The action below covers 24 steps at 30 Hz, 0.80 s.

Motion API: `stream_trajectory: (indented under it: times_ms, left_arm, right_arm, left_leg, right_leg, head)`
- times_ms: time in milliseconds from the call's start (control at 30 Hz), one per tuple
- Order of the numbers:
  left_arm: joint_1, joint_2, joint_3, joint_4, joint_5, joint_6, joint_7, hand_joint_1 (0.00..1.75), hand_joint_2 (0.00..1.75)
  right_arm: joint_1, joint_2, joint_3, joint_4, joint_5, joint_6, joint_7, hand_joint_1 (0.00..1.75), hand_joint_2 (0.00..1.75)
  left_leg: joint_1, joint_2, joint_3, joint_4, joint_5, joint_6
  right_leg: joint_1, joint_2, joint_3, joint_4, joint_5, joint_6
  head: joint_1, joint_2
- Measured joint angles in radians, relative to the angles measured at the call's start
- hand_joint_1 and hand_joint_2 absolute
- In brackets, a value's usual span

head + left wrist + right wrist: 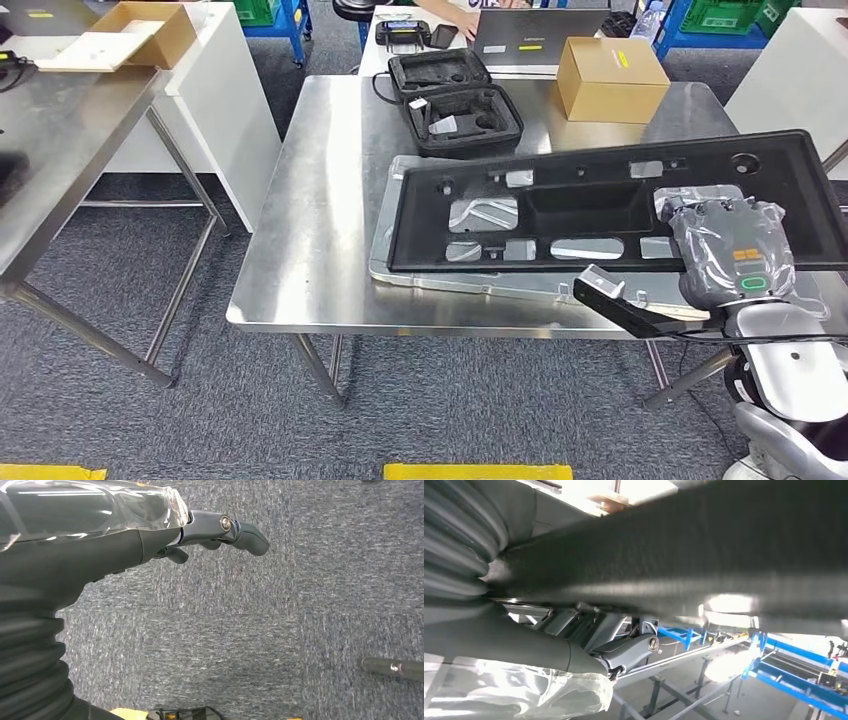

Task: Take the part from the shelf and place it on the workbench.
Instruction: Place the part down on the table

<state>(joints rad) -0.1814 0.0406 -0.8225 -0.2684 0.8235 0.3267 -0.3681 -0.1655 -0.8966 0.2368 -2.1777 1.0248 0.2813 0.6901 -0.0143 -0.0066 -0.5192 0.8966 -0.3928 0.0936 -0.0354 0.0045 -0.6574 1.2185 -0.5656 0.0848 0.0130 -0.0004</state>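
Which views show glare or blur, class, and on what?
Head view: sharp, with glare streaks on the steel workbench. Right wrist view: the black part is blurred close to the lens, with blown-out brightness behind it. Left wrist view: carpet in focus, highlights on the clear film over the left hand.

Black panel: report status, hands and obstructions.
Right hand grips black panel over the workbench. Left hand empty, hanging over carpet. Silver panel and open black case already on bench.
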Motion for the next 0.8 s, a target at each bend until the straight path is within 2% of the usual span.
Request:
stream_trajectory:
  times_ms: [33, 67, 100, 133, 167, 267, 333, 367, 433, 467, 500, 533, 600, 633, 667, 700, 800]
  left_arm:
    - [0.001, 0.0, 0.0, 0.0, 0.0, 0.0, 0.0, 0.0, 1.75]
    - [0.002, 0.0, 0.0, 0.0, 0.0, -0.001, 0.001, 0.0, 1.75]
    - [0.002, 0.0, 0.0, 0.0, 0.0, -0.001, 0.001, 0.0, 1.75]
    - [0.002, 0.001, 0.0, 0.0, -0.001, -0.001, 0.001, 0.0, 1.75]
    - [0.001, 0.002, 0.0, 0.0, -0.001, -0.001, 0.001, 0.0, 1.75]
    - [0.001, 0.002, 0.0, 0.0, -0.003, -0.001, 0.001, 0.0, 1.75]
    - [0.0, 0.002, 0.0, 0.0, -0.004, -0.001, 0.001, 0.0, 1.75]
    - [-0.001, 0.002, 0.0, 0.0, -0.005, -0.001, 0.001, 0.0, 1.75]
    - [0.0, 0.002, 0.0, 0.0, -0.006, -0.001, 0.001, 0.0, 1.75]
    - [0.003, 0.002, 0.0, 0.0, -0.006, -0.001, 0.001, 0.0, 1.75]
    - [0.006, 0.001, 0.0, 0.0, -0.007, -0.001, 0.001, 0.0, 1.75]
    - [0.007, 0.001, 0.0, 0.0, -0.007, -0.001, 0.001, 0.0, 1.75]
    - [0.008, 0.002, 0.0, 0.0, -0.007, 0.0, 0.001, 0.0, 1.75]
    - [0.008, 0.003, 0.0, 0.0, -0.007, 0.0, 0.001, 0.0, 1.75]
    - [0.007, 0.004, 0.0, 0.0, -0.008, 0.001, 0.0, 0.0, 1.75]
    - [0.007, 0.005, 0.0, 0.0, -0.007, 0.001, 0.0, 0.0, 1.75]
    - [0.008, 0.005, 0.0, -0.001, -0.007, 0.002, 0.0, 0.0, 1.75]
  right_arm:
    - [0.0, 0.0, 0.002, 0.0, 0.0, 0.0, 0.0, 1.75, 1.75]
    - [0.0, 0.0, 0.003, 0.0, 0.0, 0.0, 0.0, 1.75, 1.75]
    - [-0.001, 0.001, 0.003, 0.0, 0.0, 0.0, 0.0, 1.75, 1.75]
    - [-0.002, 0.002, 0.004, 0.0, 0.0, 0.0, 0.0, 1.75, 1.75]
    - [-0.002, 0.003, 0.005, 0.0, -0.001, 0.0, 0.0, 1.75, 1.75]
    - [0.003, 0.005, 0.007, 0.0, 0.001, 0.0, 0.0, 1.75, 1.75]
    - [0.003, 0.005, 0.007, 0.0, 0.005, -0.001, 0.0, 1.75, 1.75]
    - [0.004, 0.005, 0.007, 0.0, 0.008, -0.001, 0.0, 1.75, 1.75]
    - [0.008, 0.006, 0.006, 0.0, 0.017, -0.001, 0.0, 1.75, 1.75]
    - [0.012, 0.006, 0.006, 0.0, 0.02, -0.001, 0.0, 1.75, 1.75]
    - [0.016, 0.007, 0.005, 0.0, 0.022, -0.001, 0.0, 1.75, 1.75]
    - [0.021, 0.008, 0.003, 0.0, 0.024, -0.002, 0.0, 1.75, 1.75]
    - [0.03, 0.009, -0.003, 0.0, 0.028, -0.003, 0.0, 1.75, 1.75]
    - [0.035, 0.009, -0.008, 0.0, 0.03, -0.004, 0.0, 1.75, 1.75]
    - [0.041, 0.01, -0.013, 0.0, 0.032, -0.005, 0.0, 1.75, 1.75]
    - [0.047, 0.012, -0.018, 0.0, 0.033, -0.006, 0.0, 1.75, 1.75]
    - [0.064, 0.013, -0.028, 0.0, 0.036, -0.007, 0.0, 1.75, 1.75]
  left_leg:
    - [0.001, -0.001, 0.007, 0.002, -0.006, -0.002]
    - [0.001, -0.002, 0.014, 0.005, -0.014, -0.006]
    - [0.0, -0.003, 0.02, 0.008, -0.023, -0.012]
    - [-0.002, -0.004, 0.023, 0.013, -0.031, -0.018]
    - [-0.005, -0.004, 0.023, 0.016, -0.038, -0.023]
    - [-0.004, -0.003, 0.019, 0.026, -0.049, -0.033]
    - [0.0, -0.001, -0.004, 0.079, -0.079, -0.046]
    - [0.003, -0.001, -0.035, 0.139, -0.106, -0.052]
    - [0.006, 0.0, -0.124, 0.297, -0.163, -0.06]
    - [0.008, 0.0, -0.161, 0.351, -0.172, -0.061]
    - [0.008, 0.0, -0.18, 0.366, -0.159, -0.06]
    - [0.008, 0.0, -0.175, 0.334, -0.126, -0.056]
    - [0.003, -0.001, -0.12, 0.18, -0.033, -0.038]
    - [-0.001, 0.0, -0.09, 0.11, -0.002, -0.028]
    - [-0.006, 0.002, -0.07, 0.065, 0.014, -0.021]
    - [-0.009, 0.004, -0.06, 0.044, 0.015, -0.017]
    - [-0.008, 0.007, -0.045, 0.03, 0.01, -0.017]
  right_leg:
    - [-0.001, 0.0, 0.008, -0.04, 0.038, 0.001]
    - [-0.004, -0.001, 0.035, -0.113, 0.088, 0.003]
    - [-0.005, -0.002, 0.066, -0.19, 0.126, 0.005]
    - [-0.006, -0.002, 0.089, -0.247, 0.15, 0.004]
    - [-0.006, -0.001, 0.102, -0.28, 0.16, 0.0]
    - [-0.005, 0.002, 0.101, -0.283, 0.152, -0.02]
    - [-0.006, 0.001, 0.105, -0.283, 0.148, -0.03]
    - [-0.006, 0.001, 0.107, -0.283, 0.146, -0.035]
    - [-0.006, 0.0, 0.11, -0.283, 0.141, -0.039]
    - [-0.006, 0.0, 0.113, -0.283, 0.137, -0.04]
    - [-0.006, 0.001, 0.117, -0.283, 0.133, -0.039]
    - [-0.005, 0.002, 0.124, -0.283, 0.128, -0.039]
    - [-0.004, 0.003, 0.141, -0.284, 0.117, -0.036]
    - [-0.001, 0.004, 0.147, -0.285, 0.112, -0.033]
    - [-0.001, 0.005, 0.151, -0.285, 0.107, -0.028]
    - [-0.001, 0.006, 0.153, -0.286, 0.103, -0.024]
    - [-0.002, 0.006, 0.161, -0.286, 0.093, -0.012]
  head:
    - [0.0, 0.0]
    - [0.0, 0.0]
    - [0.0, 0.0]
    - [0.0, 0.0]
    - [0.0, 0.0]
    - [0.0, 0.0]
    - [-0.001, 0.0]
    - [-0.001, 0.0]
    - [-0.002, 0.0]
    - [-0.002, 0.0]
    - [-0.002, 0.0]
    - [-0.002, 0.0]
    - [-0.002, 0.0]
    - [-0.002, 0.0]
    - [-0.002, 0.0]
    - [-0.002, 0.0]
    - [-0.002, 0.0]
